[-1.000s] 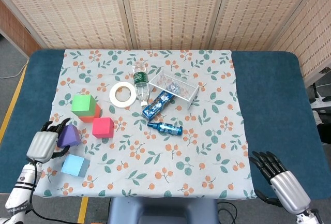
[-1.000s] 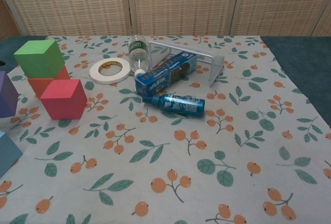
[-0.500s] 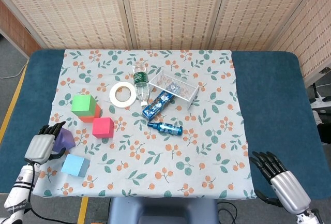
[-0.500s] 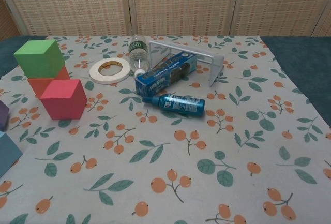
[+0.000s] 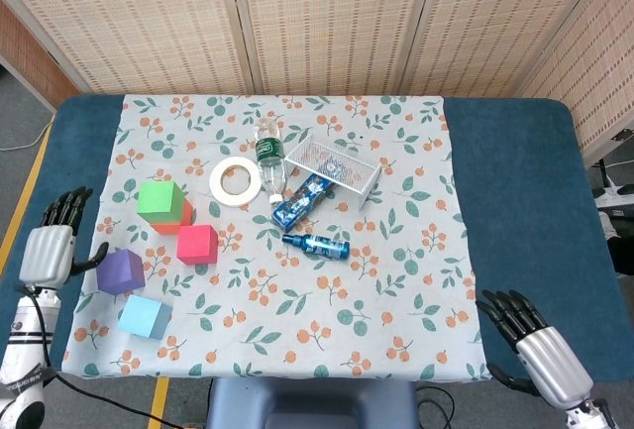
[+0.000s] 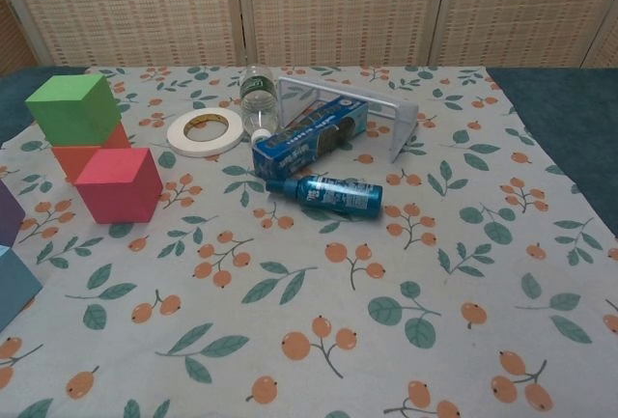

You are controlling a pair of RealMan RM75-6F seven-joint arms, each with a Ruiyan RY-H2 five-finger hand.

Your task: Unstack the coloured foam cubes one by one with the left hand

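While the left hand (image 5: 47,251) sits at the far left edge of the surface (image 5: 515,181), off the floral cloth (image 5: 396,280), its fingers (image 5: 65,204) are released and spread, grasping nothing. Purple cube (image 5: 121,271) lies just right of that hand, on the cloth, apart from it. Light blue cube (image 5: 145,317) sits just below the purple one, near the front edge. Green cube (image 5: 158,201) is stacked on an orange cube (image 5: 178,217), only partly visible under it. Pink cube (image 5: 197,245) stands alone, just right of and in front of that stack. White tape roll (image 5: 235,181) lies flat further right. Clear bottle with green label (image 5: 268,160) lies on its side beside the tape; label text too small to read. Blue box (image 6: 311,136) lies next to a white wire basket (image 5: 337,167); print on the box is not legible. Blue spray bottle (image 6: 326,193) lies on its side in front of the box, writing unreadable. Right hand (image 5: 535,348) hangs at the front right corner, off the cloth, fingers apart and holding nothing.
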